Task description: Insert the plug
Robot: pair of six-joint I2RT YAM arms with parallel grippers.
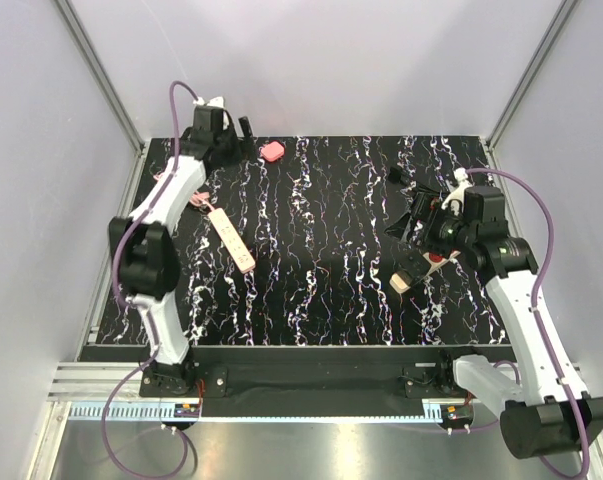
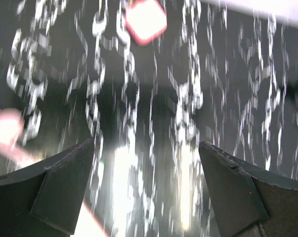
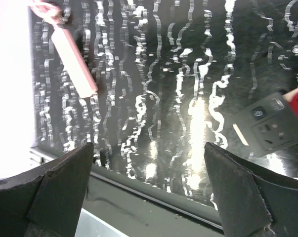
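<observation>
Plug lay flat on worktop, beyond far end of beige strip and slightly to its right, apart from it. L claw was open, nothing betw. its fingers, positioned over worktop near strip's far end. In L wrist view the plug showed ahead of the claw, blurred. R claw was open and empty, well to right of strip. Black socket block w/ pale end lay right of strip, below R arm. Small red item was part of block.
</observation>
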